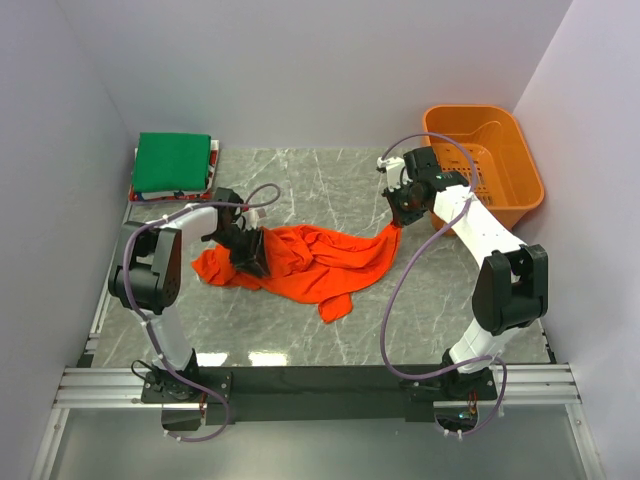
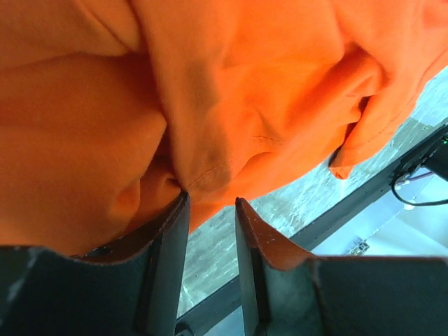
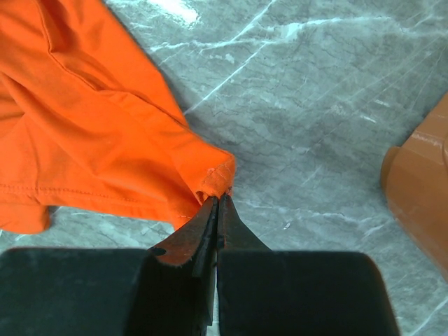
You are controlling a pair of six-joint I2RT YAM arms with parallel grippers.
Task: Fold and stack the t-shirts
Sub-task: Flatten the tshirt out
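Note:
The bright orange-red t-shirt [image 1: 310,258] lies crumpled on the grey marble table, between the two arms. My left gripper [image 1: 247,252] sits on its left part. In the left wrist view the left gripper [image 2: 211,201] has its jaws apart, and the shirt [image 2: 231,91] bunches just past the fingertips with bare table showing in the gap. My right gripper [image 1: 395,222] is shut on the shirt's right hem corner [image 3: 218,178] and holds it well above the table. A folded green shirt [image 1: 172,162] tops a stack of thinner white and red ones [image 1: 213,160] at the back left.
A rigid orange plastic basket [image 1: 487,158] stands at the back right, close to my right arm; its corner [image 3: 420,182] shows in the right wrist view. White walls close in the table on three sides. A metal rail [image 1: 320,385] runs along the near edge.

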